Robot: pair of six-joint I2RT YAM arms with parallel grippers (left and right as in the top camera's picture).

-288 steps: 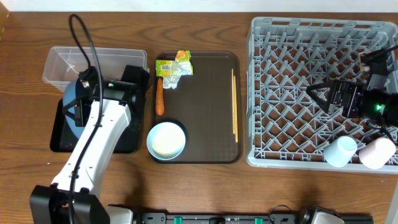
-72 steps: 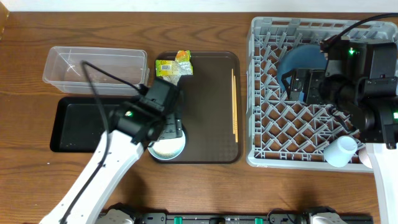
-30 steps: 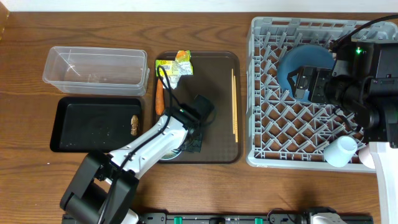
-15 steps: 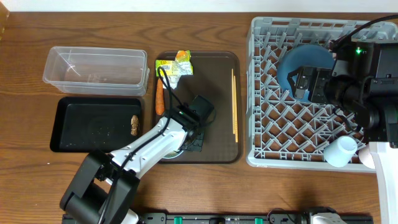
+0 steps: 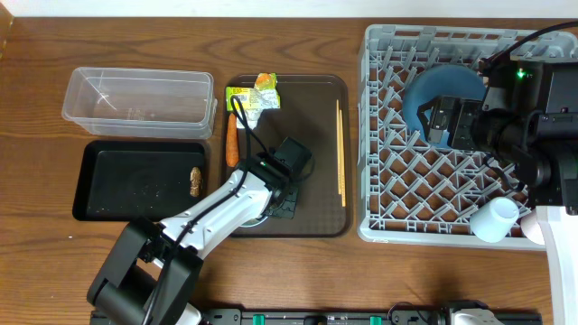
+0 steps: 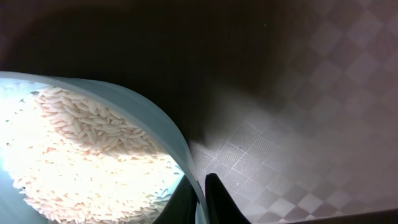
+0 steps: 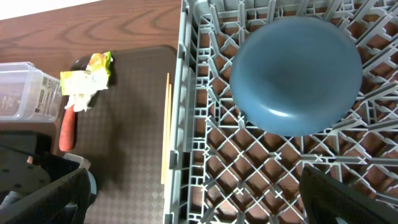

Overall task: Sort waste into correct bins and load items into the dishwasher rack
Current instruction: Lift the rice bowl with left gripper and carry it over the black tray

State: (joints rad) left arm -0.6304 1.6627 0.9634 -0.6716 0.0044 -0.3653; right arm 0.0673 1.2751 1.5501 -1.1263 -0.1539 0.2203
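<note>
- Over at the square grey plastic rack, status?
- Large dark blue bowl loaded, right tool released above it. Left tool straddles small white rice bowl rim, grip unclear. Orange carrot, crumpled wrapper, wooden chopsticks unsorted.

Dark serving tray, perhaps plastic; wooden table

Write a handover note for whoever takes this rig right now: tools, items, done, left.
Left tool: at the white bowl's rim, on the brown tray; grip unclear.
Right tool: open, above the blue bowl.
Done: blue bowl upside down in the rack, a cup in there too; lump in the black tray.
Left: rice, carrot, wrapper to sort; white bowl, chopsticks to rack. All are on the brown tray.
</note>
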